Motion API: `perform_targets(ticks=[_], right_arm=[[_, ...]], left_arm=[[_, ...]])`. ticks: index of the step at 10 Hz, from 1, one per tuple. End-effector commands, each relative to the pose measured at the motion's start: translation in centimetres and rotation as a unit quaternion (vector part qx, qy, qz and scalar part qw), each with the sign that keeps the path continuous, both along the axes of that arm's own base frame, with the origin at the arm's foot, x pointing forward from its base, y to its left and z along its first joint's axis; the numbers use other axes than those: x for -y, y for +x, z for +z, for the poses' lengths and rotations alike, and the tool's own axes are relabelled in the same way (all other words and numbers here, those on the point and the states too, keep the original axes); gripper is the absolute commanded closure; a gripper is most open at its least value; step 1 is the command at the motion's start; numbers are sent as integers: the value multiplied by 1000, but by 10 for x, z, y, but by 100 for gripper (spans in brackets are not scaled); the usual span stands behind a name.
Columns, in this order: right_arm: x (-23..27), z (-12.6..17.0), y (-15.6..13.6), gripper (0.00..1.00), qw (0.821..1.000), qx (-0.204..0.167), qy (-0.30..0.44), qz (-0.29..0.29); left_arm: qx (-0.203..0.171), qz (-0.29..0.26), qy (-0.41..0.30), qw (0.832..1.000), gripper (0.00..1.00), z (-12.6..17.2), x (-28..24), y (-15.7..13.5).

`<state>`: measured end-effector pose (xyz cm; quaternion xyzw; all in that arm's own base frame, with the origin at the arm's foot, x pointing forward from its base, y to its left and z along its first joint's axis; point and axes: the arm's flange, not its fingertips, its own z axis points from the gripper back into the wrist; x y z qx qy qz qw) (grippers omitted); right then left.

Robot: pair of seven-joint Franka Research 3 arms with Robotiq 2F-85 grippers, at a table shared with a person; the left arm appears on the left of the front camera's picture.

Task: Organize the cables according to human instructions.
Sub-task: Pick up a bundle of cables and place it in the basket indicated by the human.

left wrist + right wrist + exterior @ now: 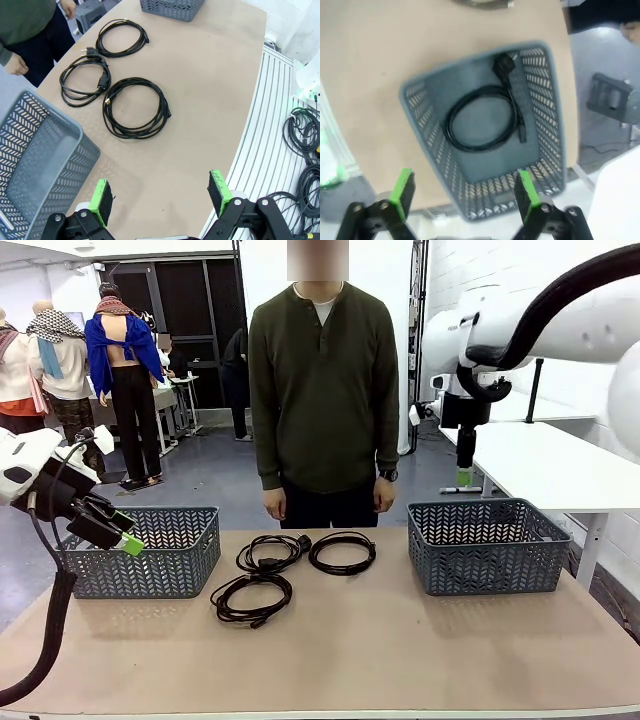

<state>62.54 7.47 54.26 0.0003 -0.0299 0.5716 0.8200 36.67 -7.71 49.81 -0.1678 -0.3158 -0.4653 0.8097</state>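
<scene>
Three coiled black cables lie on the tan table: one at the near left [251, 598], one behind it [270, 553] and one to its right [342, 552]. The left wrist view shows the same coils [136, 106], [84, 80], [121, 37]. Another cable [482, 122] lies coiled inside the right grey basket [420, 85]. My left gripper [127, 532] [161, 196] hangs open and empty above the table's left end, beside the left basket [150, 550]. High above the right basket [485, 545], my right gripper [465, 482] [465, 192] points down, open and empty.
A person [323, 390] stands at the far edge of the table with both hands down at their sides. The left basket [35, 160] holds nothing that I can see. A white table [560, 470] stands behind at the right. More cables [302, 135] lie on a ribbed metal surface off the near edge.
</scene>
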Motion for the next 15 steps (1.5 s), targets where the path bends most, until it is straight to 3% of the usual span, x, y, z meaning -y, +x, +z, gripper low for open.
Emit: perform_targets(ticks=[1, 4, 7, 10, 11, 15], right_arm=[[-10, -21, -50, 0, 998, 40, 43, -14], [-37, -28, -99, 0, 996, 63, 64, 7], [-60, -40, -125, 0, 994, 61, 88, 28], [-64, -48, -130, 0, 990, 63, 115, 43], [-70, -41, -126, 0, 996, 49, 78, 20], [-70, -41, -126, 0, 996, 49, 78, 20]], left_arm=[[4, -10, -8, 1000, 0, -1, -3, 3], [4, -10, -8, 1000, 0, -1, -3, 3], [4, -10, -8, 1000, 0, -1, -3, 3], [4, -10, -8, 1000, 0, -1, -3, 3], [4, -10, -8, 1000, 0, -1, -3, 3], [4, -10, -8, 1000, 0, -1, -3, 3]])
